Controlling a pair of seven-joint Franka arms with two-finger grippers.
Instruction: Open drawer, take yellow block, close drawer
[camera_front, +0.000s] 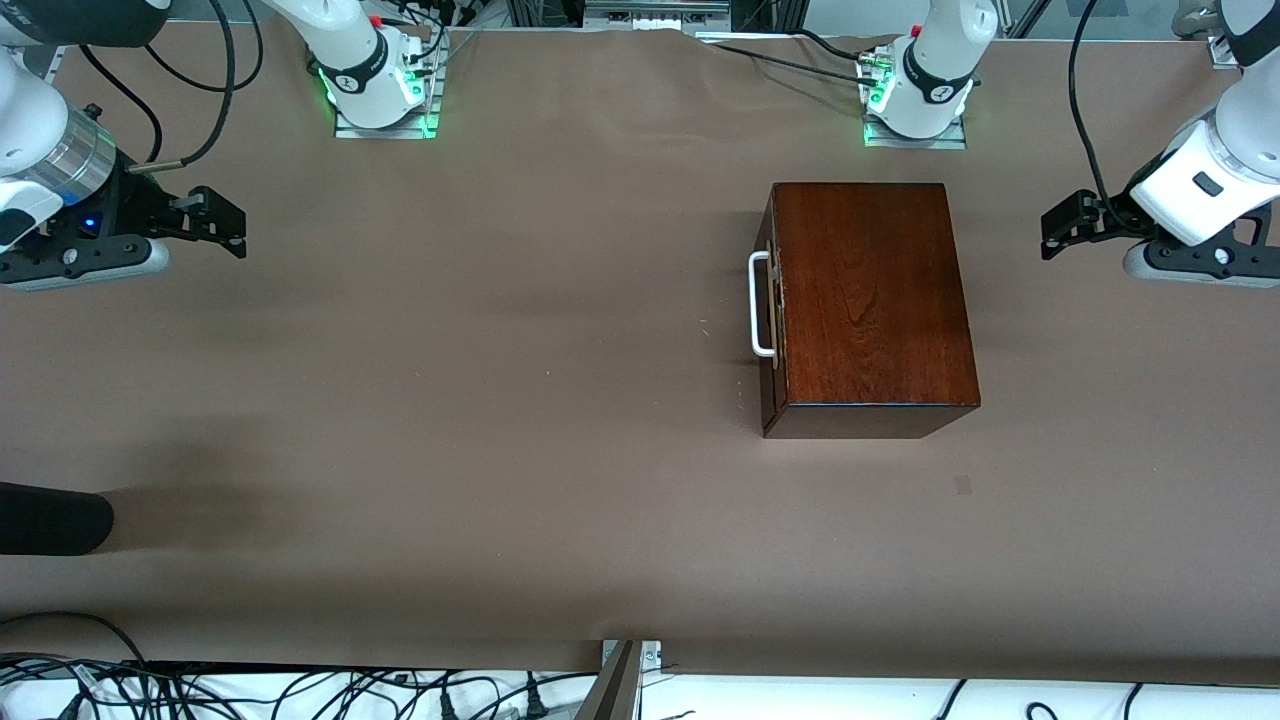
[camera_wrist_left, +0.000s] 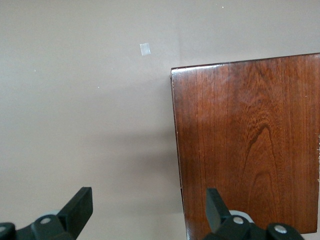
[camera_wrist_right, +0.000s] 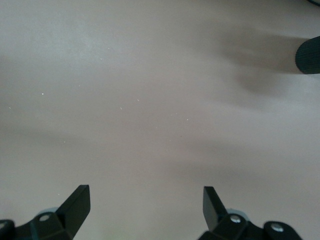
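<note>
Left tool (camera_front: 1060, 228) spread wide, empty, up over the table (camera_front: 450, 400) at the left arm's end; right tool (camera_front: 222, 222) wide, empty, over the right arm's end. Drawer (camera_front: 768, 310) shut in its box (camera_front: 872, 295), white handle (camera_front: 758, 305) facing the right arm's end. Yellow block not seen. Table bare in front of handle
</note>
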